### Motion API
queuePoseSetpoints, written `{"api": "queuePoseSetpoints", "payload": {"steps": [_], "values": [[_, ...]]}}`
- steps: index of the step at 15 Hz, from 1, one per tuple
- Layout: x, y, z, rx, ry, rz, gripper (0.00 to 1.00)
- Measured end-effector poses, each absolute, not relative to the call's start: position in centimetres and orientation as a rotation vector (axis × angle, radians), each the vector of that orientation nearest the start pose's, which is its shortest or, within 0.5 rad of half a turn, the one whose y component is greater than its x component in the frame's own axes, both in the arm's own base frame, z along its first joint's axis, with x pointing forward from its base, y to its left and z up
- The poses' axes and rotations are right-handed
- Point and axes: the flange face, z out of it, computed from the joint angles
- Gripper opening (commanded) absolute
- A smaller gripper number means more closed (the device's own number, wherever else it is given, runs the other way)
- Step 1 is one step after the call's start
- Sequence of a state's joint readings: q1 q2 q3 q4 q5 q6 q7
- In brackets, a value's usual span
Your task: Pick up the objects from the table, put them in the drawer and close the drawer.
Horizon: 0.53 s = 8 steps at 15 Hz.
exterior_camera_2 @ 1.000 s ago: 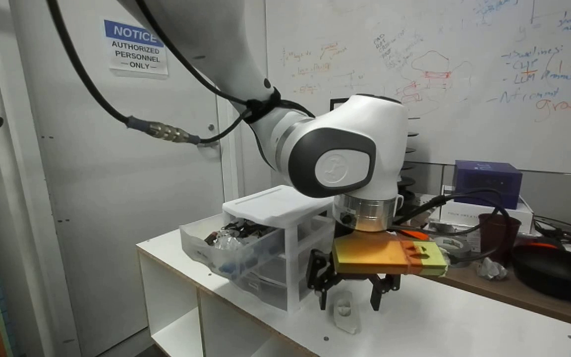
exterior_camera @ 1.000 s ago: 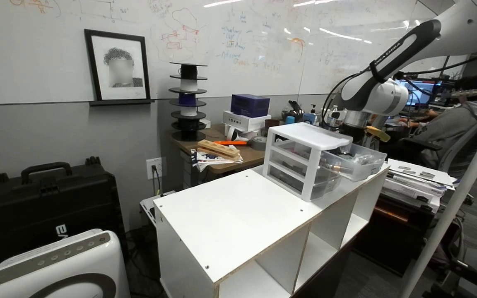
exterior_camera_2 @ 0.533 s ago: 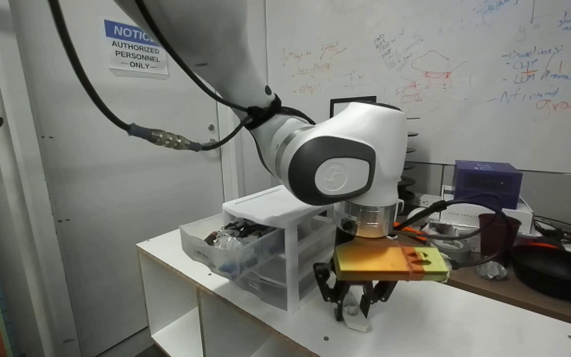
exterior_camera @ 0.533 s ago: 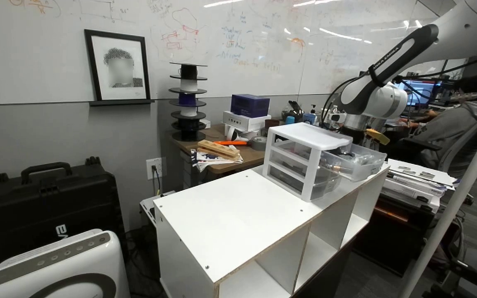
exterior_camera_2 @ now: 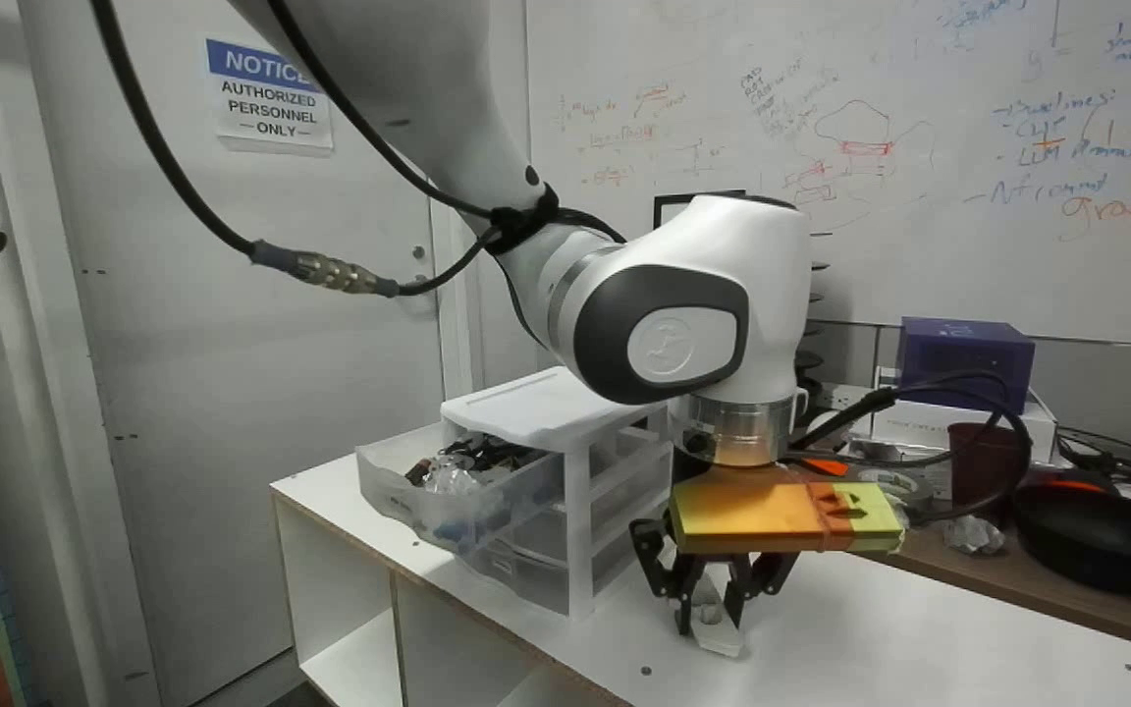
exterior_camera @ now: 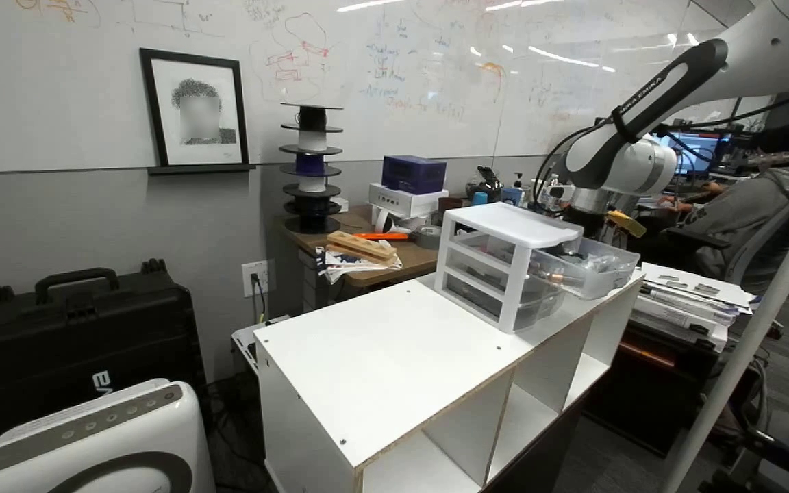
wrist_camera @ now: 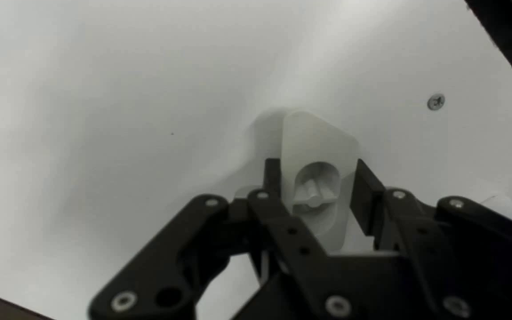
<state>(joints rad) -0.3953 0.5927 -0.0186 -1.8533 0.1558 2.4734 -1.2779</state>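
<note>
Down at the table (exterior_camera_2: 899, 628), the white block (wrist_camera: 318, 138) is held by the narrow-set pincer (wrist_camera: 318, 178) and should be raised straight and high before being carried toward the pulled-out drawer (exterior_camera_2: 420, 515), at ten o'clock in an exterior view.

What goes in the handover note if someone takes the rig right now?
Gripper: fingers closed in on both sides of a white piece, looks gripped; down by the table, can't tell whether the piece is lifted clear.
Drawer: top one of the white-framed unit, pulled out, with dark items and crinkled clear plastic inside.
Done: drawer open, grasp apparently made.
Left, as I read it: raise the piece, release it in the drawer, check for further objects, push the drawer shut.
</note>
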Motion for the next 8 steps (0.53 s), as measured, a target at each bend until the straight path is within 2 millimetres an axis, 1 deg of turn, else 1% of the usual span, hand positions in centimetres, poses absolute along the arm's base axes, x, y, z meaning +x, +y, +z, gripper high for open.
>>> {"api": "queuePoseSetpoints", "payload": {"steps": [1,3,6,8], "values": [[59.0,-26.2,20.7,-2.896,-1.128,-0.135,0.24],[58.9,-26.9,22.2,-2.915,-1.121,-0.150,0.24],[58.5,-27.9,25.9,-2.975,-1.091,-0.176,0.24],[58.2,-28.1,28.7,-3.041,-1.055,-0.176,0.24]]}}
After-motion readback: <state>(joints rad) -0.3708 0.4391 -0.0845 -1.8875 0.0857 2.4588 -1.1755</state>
